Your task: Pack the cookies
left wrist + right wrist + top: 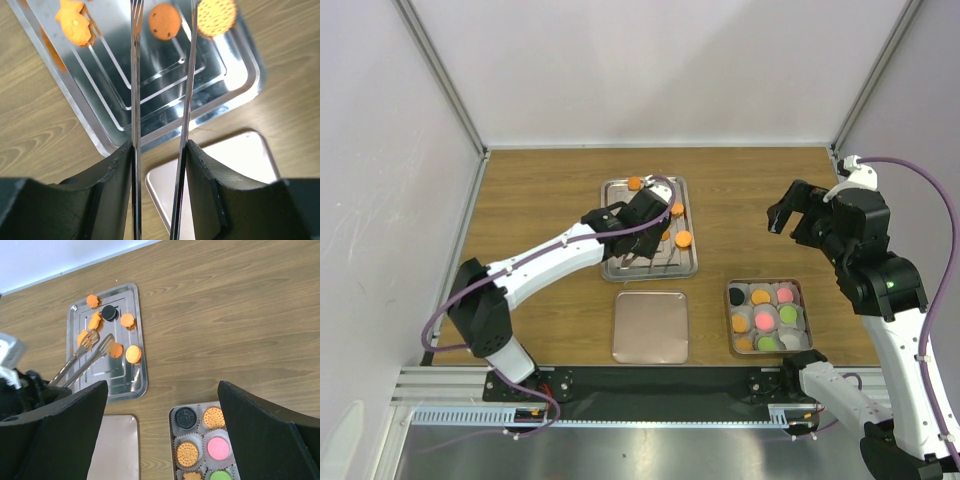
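Observation:
Several orange cookies (133,354) and a black one (108,313) lie on the silver tray (620,262). My left gripper (625,225) is shut on metal tongs (134,75) held over the tray. The tongs' arms stand apart, and a round orange cookie (165,21) shows between their tips. A fish-shaped one (75,27) lies to the left. The small square box (768,317) at front right holds orange, black, pink and green cookies in paper cups. My right gripper (782,215) is open and empty, raised above the table behind the box.
A flat pinkish lid (650,327) lies in front of the tray, left of the box. White walls enclose the wooden table on three sides. Bare wood lies between the tray and the box (205,440).

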Tool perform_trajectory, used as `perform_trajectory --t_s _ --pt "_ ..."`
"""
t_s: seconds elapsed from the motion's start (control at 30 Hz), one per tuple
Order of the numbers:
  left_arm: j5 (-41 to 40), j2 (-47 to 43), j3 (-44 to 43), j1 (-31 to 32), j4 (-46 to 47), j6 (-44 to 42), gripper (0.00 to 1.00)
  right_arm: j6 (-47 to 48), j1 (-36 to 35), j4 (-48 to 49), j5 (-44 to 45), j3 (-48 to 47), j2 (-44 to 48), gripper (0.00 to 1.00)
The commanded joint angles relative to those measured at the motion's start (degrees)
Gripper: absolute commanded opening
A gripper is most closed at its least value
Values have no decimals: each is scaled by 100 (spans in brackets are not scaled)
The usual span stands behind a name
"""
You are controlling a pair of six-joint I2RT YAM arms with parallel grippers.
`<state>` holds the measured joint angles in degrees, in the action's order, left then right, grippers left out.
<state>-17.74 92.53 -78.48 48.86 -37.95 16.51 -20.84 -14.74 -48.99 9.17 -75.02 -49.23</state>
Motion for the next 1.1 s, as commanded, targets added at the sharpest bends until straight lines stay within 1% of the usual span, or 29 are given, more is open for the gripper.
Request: perform_trajectory --t_s 0.0,0.2,0.63,1.07 --pt "-63 255 8 -131 227 28 49 142 24 188 -82 -74 10 100" --pt "59 581 -220 -333 332 -25 49 185 24 206 -170 -47 19 100" --pt "244 1329 -1002 -439 262 -218 51 238 7 215 -135 -21 89 100" --pt "464 1865 -1424 -597 236 -315 53 256 -11 232 -64 -21 81 100"
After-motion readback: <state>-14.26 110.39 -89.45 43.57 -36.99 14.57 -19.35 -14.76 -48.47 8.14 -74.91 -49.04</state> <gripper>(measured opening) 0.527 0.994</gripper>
